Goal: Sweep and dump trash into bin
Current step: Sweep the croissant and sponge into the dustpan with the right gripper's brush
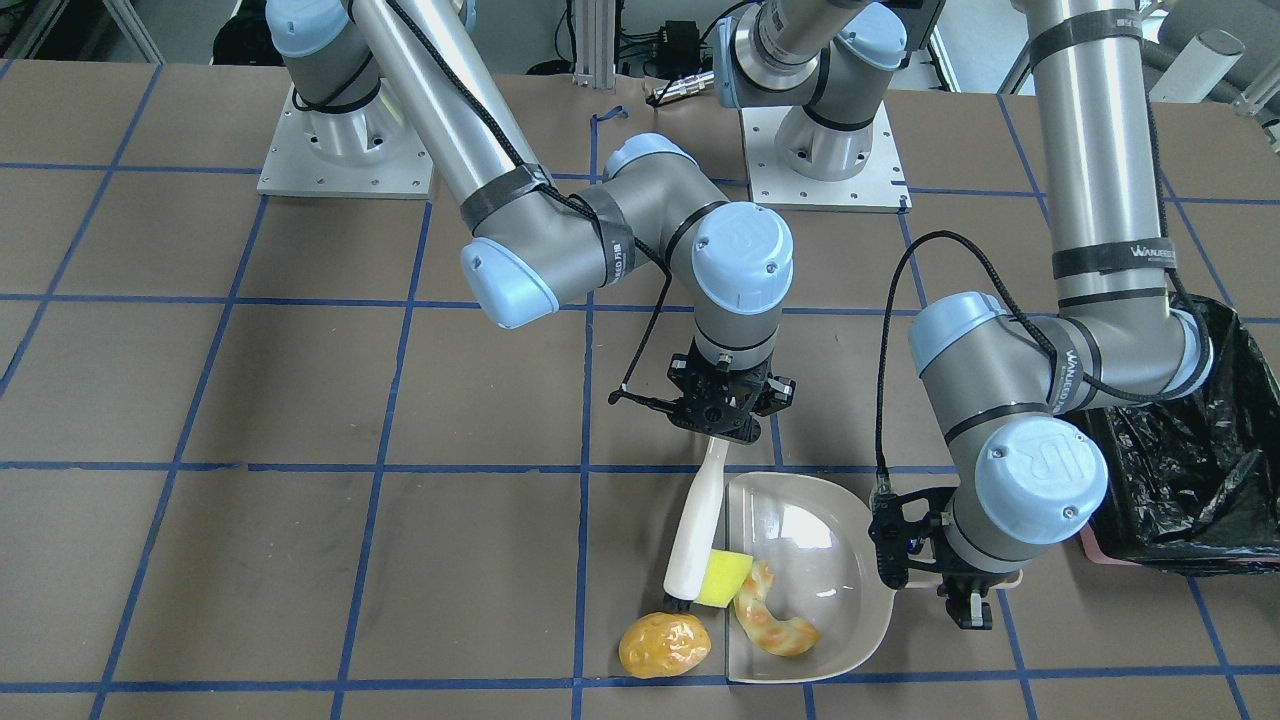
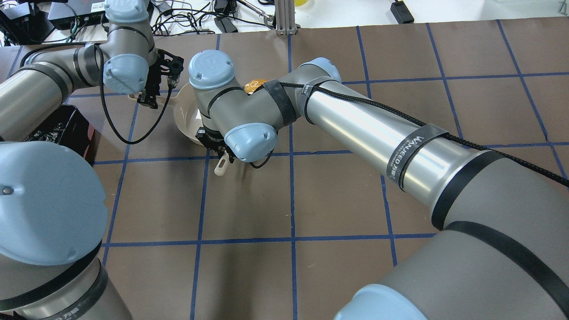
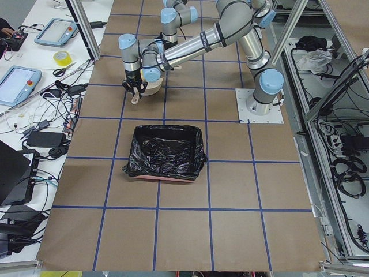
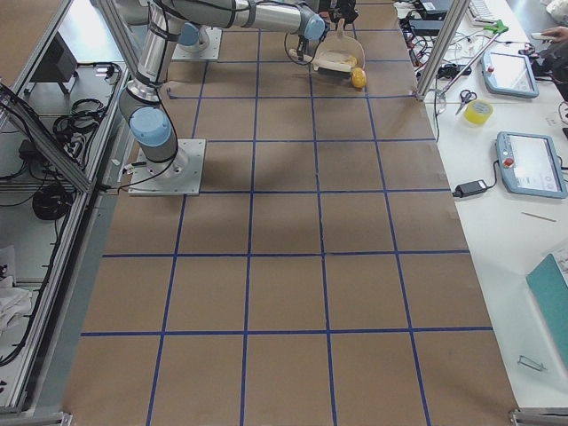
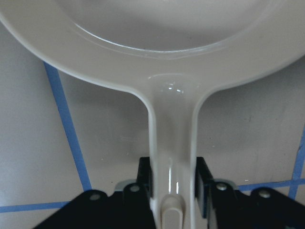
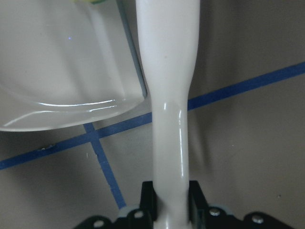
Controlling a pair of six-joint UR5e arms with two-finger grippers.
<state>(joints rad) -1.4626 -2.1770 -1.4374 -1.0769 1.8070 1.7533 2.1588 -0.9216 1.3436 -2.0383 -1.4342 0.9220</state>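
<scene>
My left gripper (image 1: 950,585) is shut on the handle of the beige dustpan (image 1: 800,530), which rests on the table; the left wrist view shows the handle (image 5: 172,157) between the fingers. My right gripper (image 1: 722,432) is shut on the white brush (image 1: 698,520); its handle shows in the right wrist view (image 6: 167,95). The tan croissant (image 1: 772,622) lies inside the dustpan. The yellow wedge (image 1: 725,578) sits at the pan's open edge, against the brush head. The golden-brown potato lump (image 1: 665,645) lies on the table just outside the pan. The black-lined bin (image 1: 1190,470) stands beside my left arm.
The table is brown with a blue tape grid (image 1: 400,465). Both arm bases (image 1: 345,150) stand at the robot's side of the table. In the exterior left view the bin (image 3: 167,153) stands about one grid square from the dustpan.
</scene>
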